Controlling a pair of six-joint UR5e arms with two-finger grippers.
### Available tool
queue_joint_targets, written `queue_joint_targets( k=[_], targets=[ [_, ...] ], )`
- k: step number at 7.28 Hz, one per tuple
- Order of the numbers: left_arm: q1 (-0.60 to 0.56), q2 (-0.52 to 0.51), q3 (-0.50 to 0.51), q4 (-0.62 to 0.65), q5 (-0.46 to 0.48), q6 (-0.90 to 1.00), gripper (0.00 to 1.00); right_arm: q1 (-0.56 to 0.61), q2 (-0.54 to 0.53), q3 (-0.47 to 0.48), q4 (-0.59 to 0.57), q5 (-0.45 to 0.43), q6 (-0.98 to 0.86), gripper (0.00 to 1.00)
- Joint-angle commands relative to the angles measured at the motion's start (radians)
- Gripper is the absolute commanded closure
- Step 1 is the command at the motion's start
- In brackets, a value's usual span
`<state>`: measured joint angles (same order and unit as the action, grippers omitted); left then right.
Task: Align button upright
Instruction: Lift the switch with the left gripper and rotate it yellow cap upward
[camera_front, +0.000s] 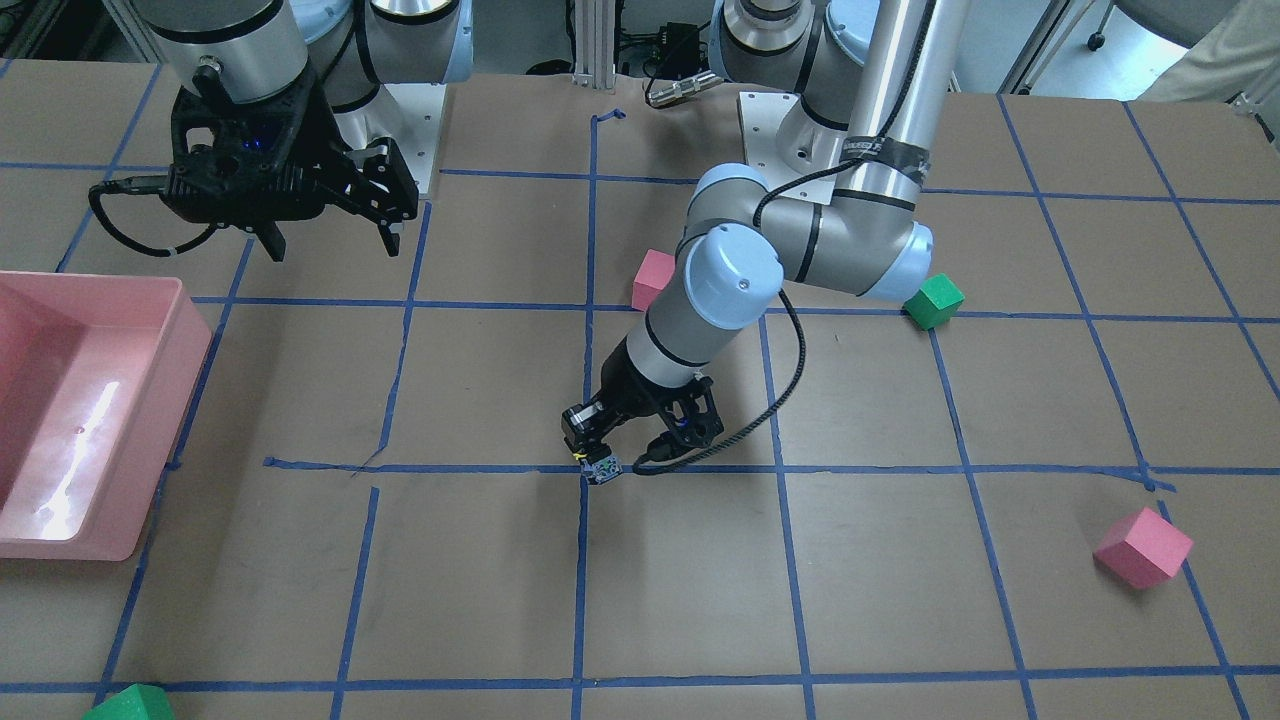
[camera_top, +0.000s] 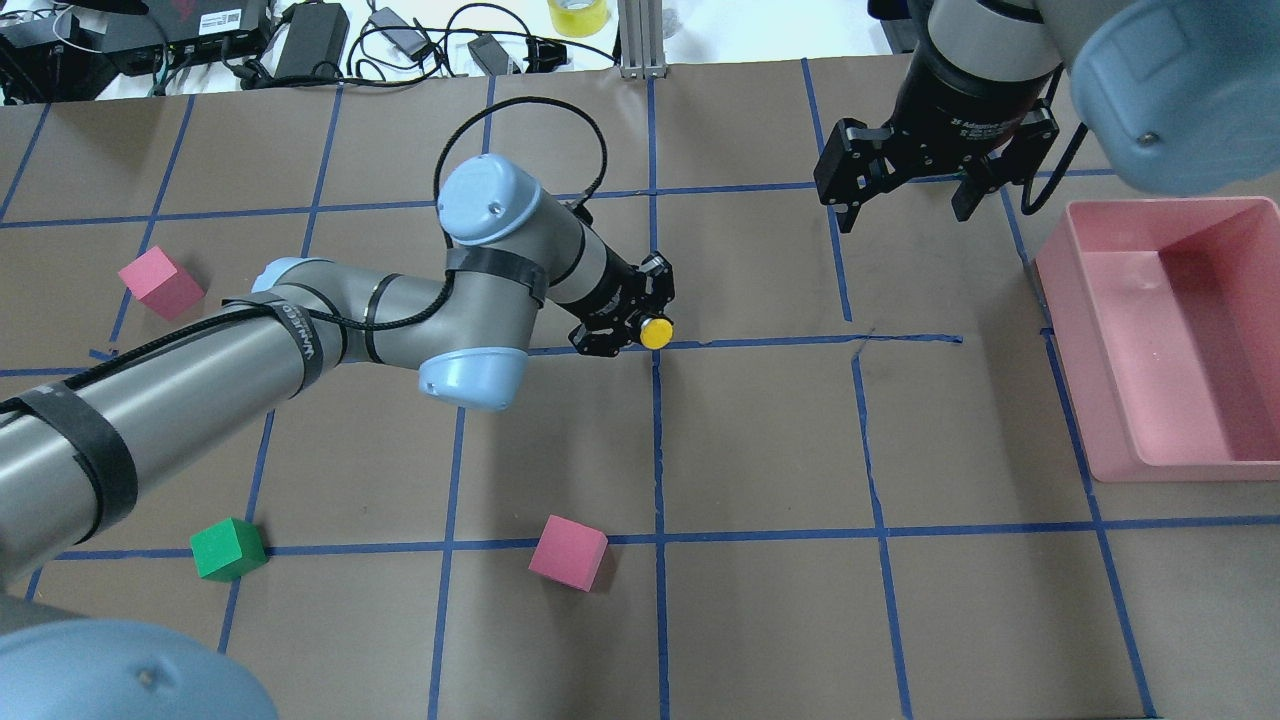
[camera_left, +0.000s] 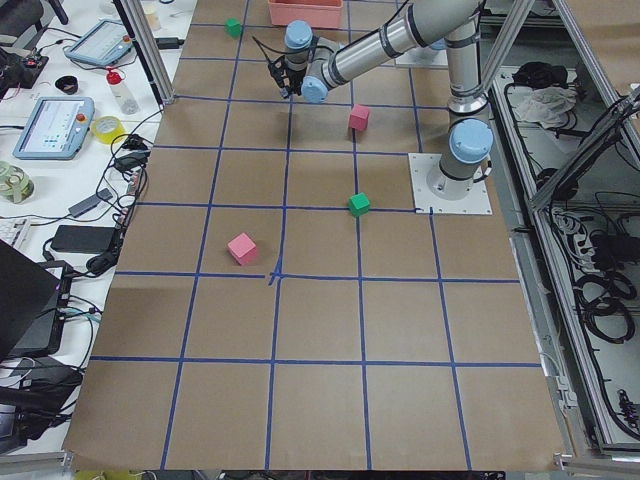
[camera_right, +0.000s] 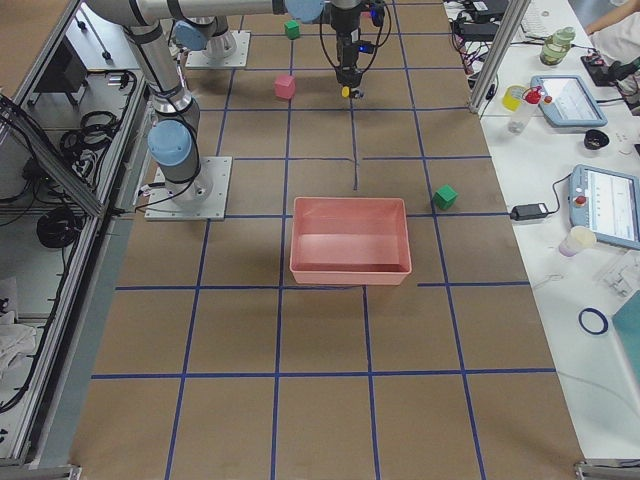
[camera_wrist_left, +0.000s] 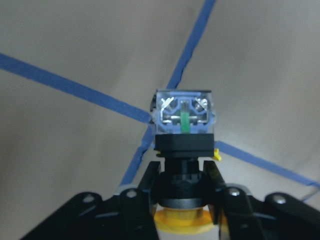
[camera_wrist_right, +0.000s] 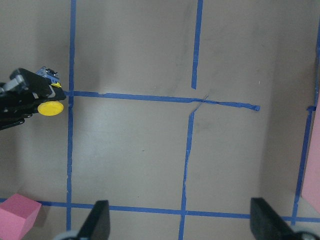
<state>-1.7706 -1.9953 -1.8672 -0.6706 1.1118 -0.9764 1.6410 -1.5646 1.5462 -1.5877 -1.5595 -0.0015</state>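
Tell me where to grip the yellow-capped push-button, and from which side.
Grip the small yellow-capped push-button on its black cylindrical body, between cap and clear contact block, coming from the side, across the body. The left gripper holds it so; the wider cap and block should keep the fingers from slipping.

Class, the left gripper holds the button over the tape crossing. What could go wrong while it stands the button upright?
1. The button looks tilted in the left gripper. If released like this, its wide yellow cap could tip it over onto the table.
2. The grip is only on the narrow black body, so the button might twist or slip if its base is pressed down.
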Motion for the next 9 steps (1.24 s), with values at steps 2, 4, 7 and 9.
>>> queue_joint_targets(
  k=[2, 4, 7, 9],
  targets=[
    [0.147, -0.005, -0.018, -0.182, -0.211, -0.18, 1.0, 0.0, 0.0, 0.0, 0.0, -0.001, 0.0, 0.0],
    [0.164, -0.007, -0.041, -0.204, -0.307, -0.376, 1.0, 0.0, -0.002, 0.011, -0.002, 0.001, 0.001, 0.0],
    [0.164, -0.025, -0.104, -0.207, -0.479, -0.377, 1.0, 0.0, -0.002, 0.012, 0.0, 0.001, 0.002, 0.0],
    [0.163, -0.043, -0.122, -0.208, -0.547, -0.377, 1.0, 0.0, -0.002, 0.012, 0.0, 0.001, 0.001, 0.0]
  ],
)
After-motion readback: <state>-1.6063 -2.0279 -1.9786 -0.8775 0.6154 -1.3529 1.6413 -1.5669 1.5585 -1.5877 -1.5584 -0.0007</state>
